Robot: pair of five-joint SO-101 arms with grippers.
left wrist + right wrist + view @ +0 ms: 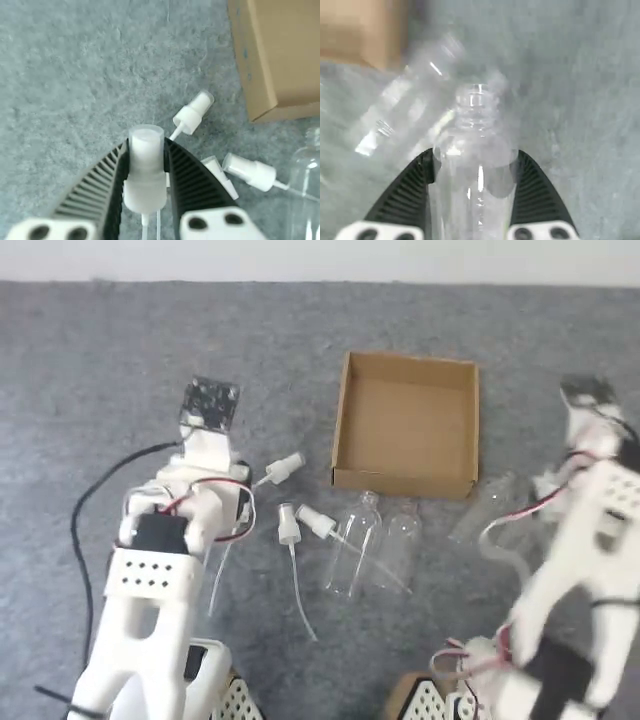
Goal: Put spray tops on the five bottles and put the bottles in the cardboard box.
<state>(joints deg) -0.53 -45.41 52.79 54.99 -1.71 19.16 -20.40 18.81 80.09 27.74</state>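
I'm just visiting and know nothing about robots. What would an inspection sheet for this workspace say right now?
Surface: grey carpet.
Job's things: empty cardboard box; three loose spray tops and three lying bottles near it.
Clutter: nothing seen.
Grippers: left gripper shut on a spray top; right gripper shut on a clear bottle.
Cables: black cable trails on the carpet.
Surroundings: pale wall.
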